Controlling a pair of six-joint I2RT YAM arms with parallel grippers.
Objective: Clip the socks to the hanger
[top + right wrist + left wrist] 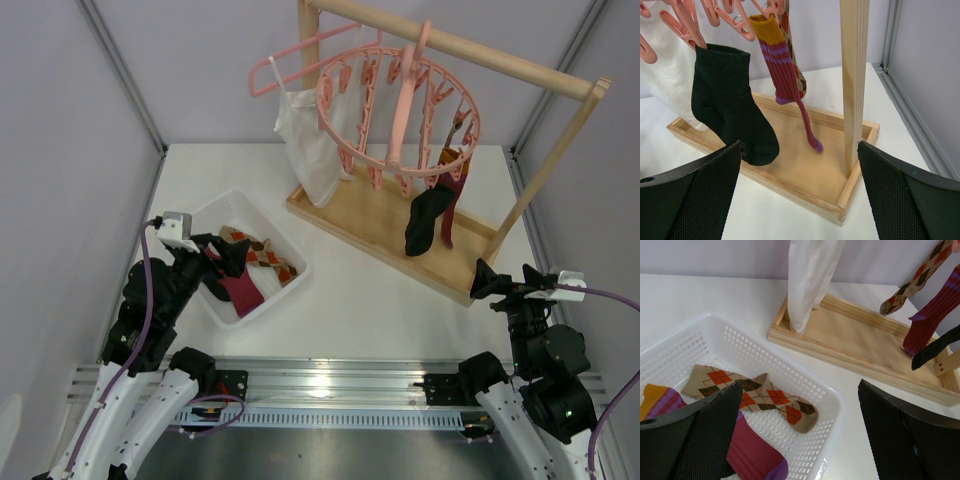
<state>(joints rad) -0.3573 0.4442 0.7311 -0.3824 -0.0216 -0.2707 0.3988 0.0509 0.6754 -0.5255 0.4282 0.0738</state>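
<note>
Black-padded left gripper (799,390) hangs spread wide over the basket (725,320), where the argyle sock (765,397) lies against the maroon sock (752,455), so one pinch could drag both up. Further out, the right gripper (487,280) is equally spread and empty. The pink hanger (400,120), hung by its hook, may swing away when clipped.

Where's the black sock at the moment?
In the overhead view the black sock hangs clipped to the round pink hanger, right of centre, above the wooden base, beside a maroon sock.
</note>
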